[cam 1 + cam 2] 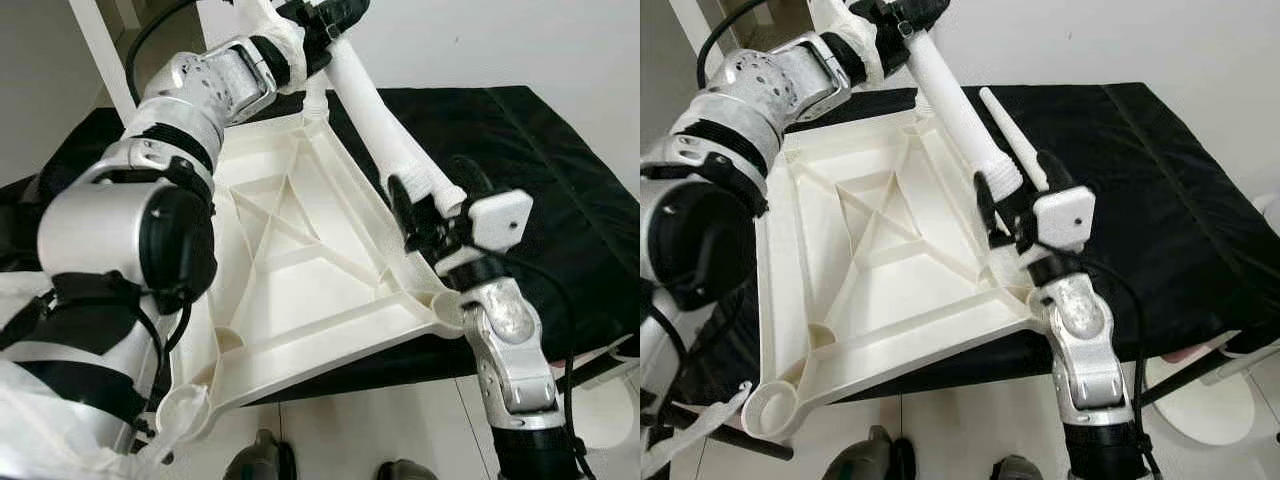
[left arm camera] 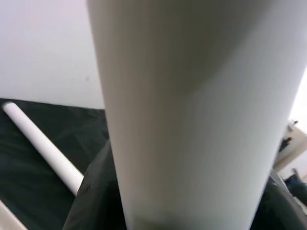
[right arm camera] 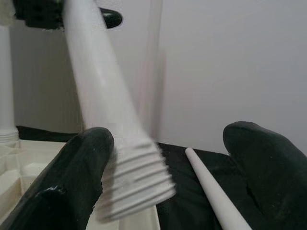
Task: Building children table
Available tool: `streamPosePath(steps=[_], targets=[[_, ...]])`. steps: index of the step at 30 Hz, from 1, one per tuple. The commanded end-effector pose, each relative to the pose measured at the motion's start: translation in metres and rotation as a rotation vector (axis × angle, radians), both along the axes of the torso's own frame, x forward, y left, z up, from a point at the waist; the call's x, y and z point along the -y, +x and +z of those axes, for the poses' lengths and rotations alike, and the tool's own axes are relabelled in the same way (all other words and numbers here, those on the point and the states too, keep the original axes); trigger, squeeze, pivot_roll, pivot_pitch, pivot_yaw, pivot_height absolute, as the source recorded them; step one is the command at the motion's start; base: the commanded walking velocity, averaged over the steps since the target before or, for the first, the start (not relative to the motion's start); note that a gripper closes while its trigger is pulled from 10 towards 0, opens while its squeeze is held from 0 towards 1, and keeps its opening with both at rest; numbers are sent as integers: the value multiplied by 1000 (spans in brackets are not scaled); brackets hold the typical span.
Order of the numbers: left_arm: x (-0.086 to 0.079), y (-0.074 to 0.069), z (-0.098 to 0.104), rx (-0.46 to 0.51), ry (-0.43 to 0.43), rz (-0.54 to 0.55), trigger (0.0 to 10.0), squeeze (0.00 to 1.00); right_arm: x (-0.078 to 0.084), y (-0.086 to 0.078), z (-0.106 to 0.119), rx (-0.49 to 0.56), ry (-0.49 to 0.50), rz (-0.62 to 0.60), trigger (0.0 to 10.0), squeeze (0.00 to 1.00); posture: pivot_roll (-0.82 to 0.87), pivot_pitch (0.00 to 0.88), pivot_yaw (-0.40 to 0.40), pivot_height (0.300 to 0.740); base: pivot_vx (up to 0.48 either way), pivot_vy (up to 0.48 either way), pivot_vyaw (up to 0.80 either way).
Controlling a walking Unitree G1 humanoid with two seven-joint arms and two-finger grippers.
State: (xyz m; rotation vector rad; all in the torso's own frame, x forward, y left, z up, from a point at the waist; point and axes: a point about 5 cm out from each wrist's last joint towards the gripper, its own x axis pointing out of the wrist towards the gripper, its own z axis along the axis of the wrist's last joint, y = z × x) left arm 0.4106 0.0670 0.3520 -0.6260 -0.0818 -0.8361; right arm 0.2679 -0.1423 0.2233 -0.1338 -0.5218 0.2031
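My left arm (image 1: 130, 250) loomed nearest. Left gripper (image 1: 325, 25) was clamped on the table leg (image 1: 955, 105), held slanting above the upturned tabletop (image 1: 290, 260). Right gripper (image 1: 1015, 215) was spread apart at the leg's threaded end. Leg looked light, stiff, slick; I'd grip mid-shaft. A spare leg (image 1: 1015, 135) lay just beside the tabletop on the black cloth (image 1: 1160, 190).

a plain room: white walls (image 1: 560, 40), tiled floor (image 1: 340, 425), black-covered surface (image 1: 560, 170).

A black cloth (image 1: 560, 190) covered the low surface beneath the work. Behind it stood a plain white wall (image 1: 520, 40). Pale floor tiles (image 1: 340, 430) showed in front, and a round white base (image 1: 1210, 405) rested on the floor.
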Motion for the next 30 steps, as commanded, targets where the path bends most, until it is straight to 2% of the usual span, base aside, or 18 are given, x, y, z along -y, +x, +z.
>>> streamPosePath(steps=[1, 5, 7, 8, 10, 12, 17, 20, 22, 30], targets=[[3, -2, 1, 77, 32, -10, 10000, 0, 3, 4, -1, -27, 26, -22, 10000, 0, -13, 0, 43, 740, 0, 0, 0], [8, -3, 0, 142, 52, 10, 10000, 0, 4, 7, 2, -45, 53, -42, 10000, 0, -9, 0, 42, 740, 0, 0, 0], [8, -3, 0, 142, 52, 10, 10000, 0, 4, 7, 2, -45, 53, -42, 10000, 0, -9, 0, 42, 740, 0, 0, 0], [14, -5, -3, 193, 67, 28, 10000, 0, 3, 9, 3, -66, 50, -33, 10000, 0, -4, 0, 38, 740, 0, 0, 0], [16, -6, -3, 208, 71, 31, 10000, 0, 2, 10, 3, -72, 45, -31, 10000, 0, -4, 0, 38, 740, 0, 0, 0], [19, -8, -3, 270, 87, 81, 10000, 0, -1, 13, 1, -115, 38, -19, 10000, 0, -2, 0, 33, 740, 0, 0, 0], [22, -11, -3, 328, 108, 127, 10000, 0, -7, 15, -3, -172, 64, 14, 10000, 0, 2, 0, 29, 740, 0, 0, 0], [27, -16, -1, 401, 123, 172, 10000, 0, -8, 18, -7, -231, 85, 0, 10000, 0, 2, 0, 24, 740, 0, 0, 0], [33, -22, -3, 457, 140, 188, 10000, 0, -7, 20, -6, -248, 67, -30, 10000, 0, -3, 0, 25, 740, 0, 0, 0], [51, -37, -13, 526, 136, 177, 10000, 0, -2, 27, -6, -249, -34, -139, 10000, 0, -4, 0, 15, 740, 0, 0, 0]])
